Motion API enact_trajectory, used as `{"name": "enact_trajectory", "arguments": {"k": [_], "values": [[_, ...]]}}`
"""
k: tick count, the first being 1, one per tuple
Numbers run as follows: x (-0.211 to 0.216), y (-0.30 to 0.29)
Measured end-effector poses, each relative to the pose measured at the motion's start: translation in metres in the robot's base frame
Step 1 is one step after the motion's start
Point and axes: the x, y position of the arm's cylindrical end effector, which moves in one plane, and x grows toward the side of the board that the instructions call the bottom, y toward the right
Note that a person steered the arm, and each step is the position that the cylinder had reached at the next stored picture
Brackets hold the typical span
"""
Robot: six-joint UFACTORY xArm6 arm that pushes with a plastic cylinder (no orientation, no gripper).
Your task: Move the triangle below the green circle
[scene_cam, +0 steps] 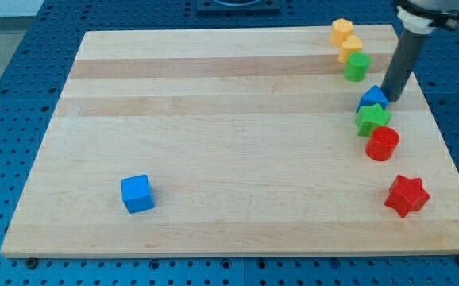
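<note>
The blue triangle [372, 98] lies near the board's right edge, just above a green star [372, 119]. The green circle [356, 67] stands up and to the left of the triangle, a short gap away. My tip [389, 98] is at the triangle's right side, touching or nearly touching it. The dark rod rises from there toward the view's top right.
A yellow block [350, 48] and another yellow block [341, 31] sit above the green circle. A red circle [383, 144] lies below the green star. A red star [406, 195] is at lower right. A blue cube [137, 193] is at lower left. The wooden board [214, 119] sits on a blue perforated table.
</note>
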Motion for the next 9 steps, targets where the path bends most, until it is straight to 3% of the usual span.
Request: {"name": "enact_trajectory", "arguments": {"k": [1,2,5,7,9], "values": [[0.015,0.002],[0.064,0.001],[0.034,-0.018],[0.054,0.086],[0.230,0.051]]}}
